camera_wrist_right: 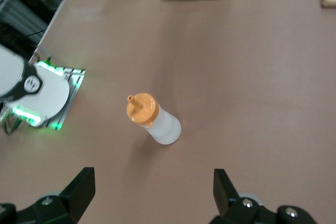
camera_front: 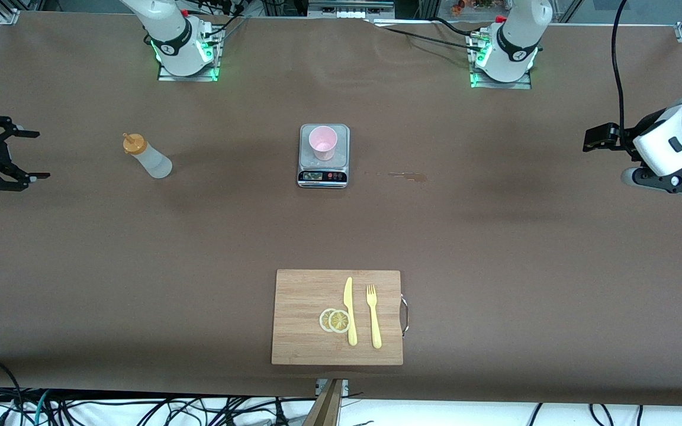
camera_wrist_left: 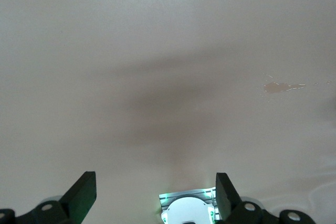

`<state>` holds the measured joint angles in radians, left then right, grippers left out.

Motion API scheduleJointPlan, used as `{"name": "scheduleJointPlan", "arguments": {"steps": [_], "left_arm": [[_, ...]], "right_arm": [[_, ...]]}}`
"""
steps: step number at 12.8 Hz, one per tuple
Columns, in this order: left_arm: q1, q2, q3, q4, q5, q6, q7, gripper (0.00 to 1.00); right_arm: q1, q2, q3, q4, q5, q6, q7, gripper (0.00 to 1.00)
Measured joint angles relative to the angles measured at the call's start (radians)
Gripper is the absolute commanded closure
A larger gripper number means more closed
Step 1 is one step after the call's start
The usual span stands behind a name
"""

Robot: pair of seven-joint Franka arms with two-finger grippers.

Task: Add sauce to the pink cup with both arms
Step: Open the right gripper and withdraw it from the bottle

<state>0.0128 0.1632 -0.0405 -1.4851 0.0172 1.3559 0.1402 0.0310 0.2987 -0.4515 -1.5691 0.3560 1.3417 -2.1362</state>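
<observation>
Front view: pink cup (camera_front: 322, 142) on scale (camera_front: 324, 155); sauce bottle (camera_front: 147, 155) upright toward the right arm's end; cup's contents hidden, so progress unclear.
Left wrist view: left gripper (camera_wrist_left: 156, 187) parted wide over bare desk (camera_wrist_left: 157, 51), empty.
Right wrist view: right gripper (camera_wrist_right: 154, 186) parted, empty, above bottle.

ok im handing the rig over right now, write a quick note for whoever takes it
Left gripper: open, holding nothing, over the left arm's end of the table.
Right gripper: open, holding nothing, over the right arm's end.
Sauce bottle: upright on the table, cap on, toward the right arm's end.
Pink cup: upright on the scale mid-table; whether it holds sauce cannot be seen.
A small brownish smear lies beside the scale.
Done or left: this fits before pouring or after the bottle was set back. Check the cup.
</observation>
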Motion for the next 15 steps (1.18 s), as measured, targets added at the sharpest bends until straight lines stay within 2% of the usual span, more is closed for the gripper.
{"name": "scheduleJointPlan", "arguments": {"steps": [3,7,11,15], "left_arm": [[0.000,0.000,-0.001,0.001,0.000,0.000,0.000,0.00],[0.000,0.001,0.000,0.002,0.000,0.000,0.000,0.00],[0.000,0.001,0.000,0.003,0.000,0.001,0.000,0.00],[0.000,0.001,0.000,0.003,-0.012,0.001,0.000,0.00]], "right_arm": [[0.045,-0.138,0.045,-0.072,-0.082,0.071,0.352,0.00],[0.130,-0.270,0.097,-0.107,-0.191,0.099,0.788,0.00],[0.196,-0.323,0.126,-0.119,-0.244,0.103,1.134,0.00],[0.247,-0.338,0.128,-0.130,-0.252,0.114,1.391,0.00]]}}
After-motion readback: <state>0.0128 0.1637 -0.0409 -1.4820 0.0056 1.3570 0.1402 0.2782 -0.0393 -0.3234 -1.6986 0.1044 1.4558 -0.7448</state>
